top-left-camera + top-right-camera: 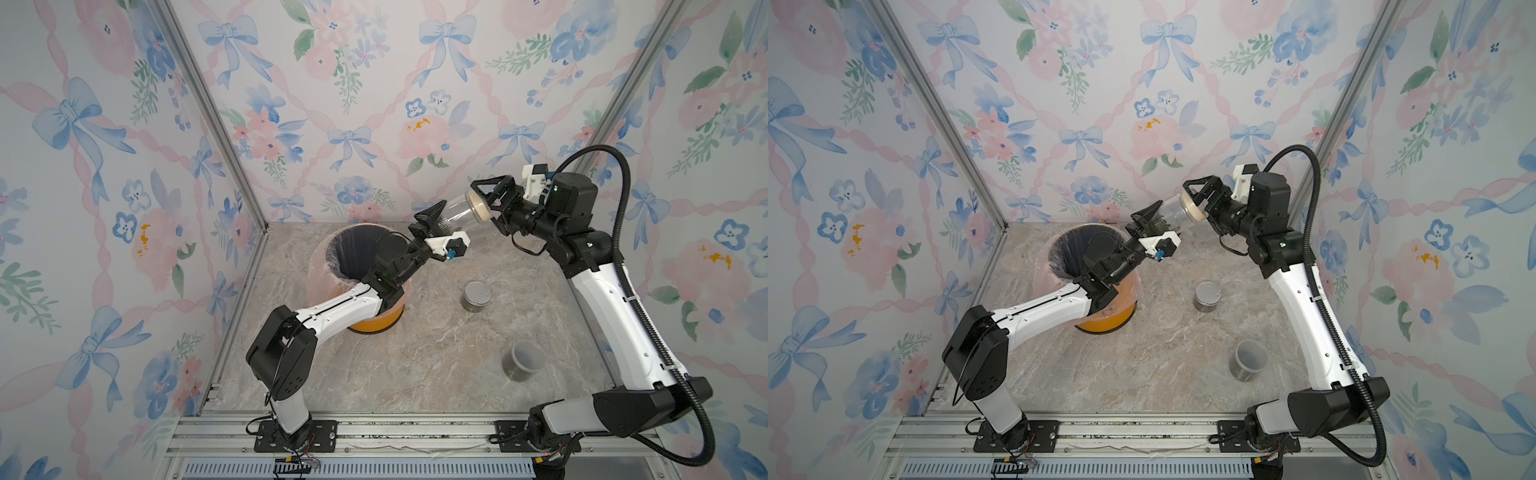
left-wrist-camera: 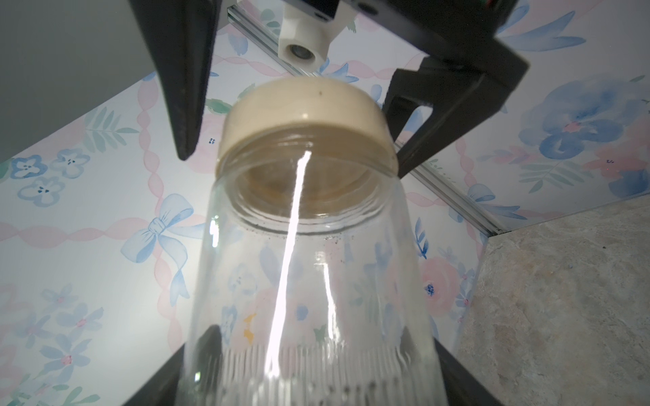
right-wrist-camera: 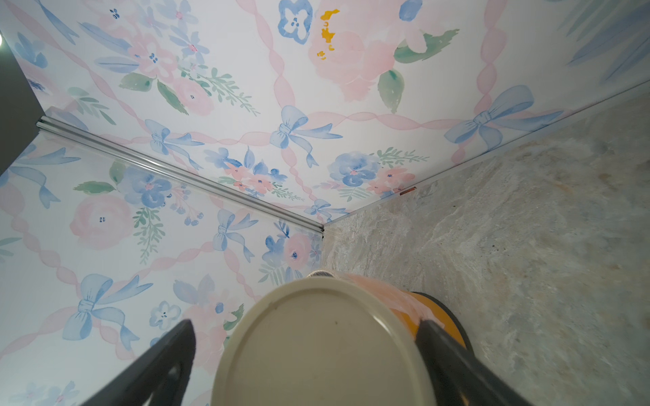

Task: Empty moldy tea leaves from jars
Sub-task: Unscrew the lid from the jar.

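Note:
My left gripper (image 1: 441,222) is shut on the ribbed base of a clear jar (image 1: 457,211), which it holds tilted in the air to the right of the bin. The jar's beige lid (image 2: 306,109) is on, and only dark specks show on its glass (image 2: 309,281). My right gripper (image 3: 309,351) stands open around the lid (image 3: 316,355), one finger (image 2: 186,105) clearly apart from it. On the table stand a silver-lidded jar (image 1: 476,296) and a grey-lidded jar (image 1: 523,359).
An orange bin (image 1: 320,266) with a pink plastic liner stands at the back left, partly under my left arm. Floral walls close in the back and both sides. A metal rail runs along the front edge of the marble table (image 1: 415,365).

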Robot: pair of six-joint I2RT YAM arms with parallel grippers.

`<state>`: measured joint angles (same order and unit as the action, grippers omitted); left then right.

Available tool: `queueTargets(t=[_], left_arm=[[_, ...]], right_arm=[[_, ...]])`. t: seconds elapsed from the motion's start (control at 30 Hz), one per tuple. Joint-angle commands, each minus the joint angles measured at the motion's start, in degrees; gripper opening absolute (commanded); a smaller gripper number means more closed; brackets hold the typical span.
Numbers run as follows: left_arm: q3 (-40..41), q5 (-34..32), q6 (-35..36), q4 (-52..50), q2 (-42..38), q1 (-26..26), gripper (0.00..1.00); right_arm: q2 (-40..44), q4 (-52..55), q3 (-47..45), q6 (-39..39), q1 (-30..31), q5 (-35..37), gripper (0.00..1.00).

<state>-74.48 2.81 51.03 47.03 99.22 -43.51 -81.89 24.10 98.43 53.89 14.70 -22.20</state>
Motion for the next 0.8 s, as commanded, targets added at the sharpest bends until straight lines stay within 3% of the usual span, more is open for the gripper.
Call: queueTargets(t=[0.0,0.77], left_arm=[[-2.87,0.09,0.22,4.91,-0.17,-0.22,0.21],[-2.87,0.35,-0.52,3.82,0.34,-0.26,0.22]], right_arm=[[-0.31,2.16,1.21,-2.03,0.59,0.74,0.99],[-0.56,1.68,0.31,-3.97,1.12,-0.72,0.65]])
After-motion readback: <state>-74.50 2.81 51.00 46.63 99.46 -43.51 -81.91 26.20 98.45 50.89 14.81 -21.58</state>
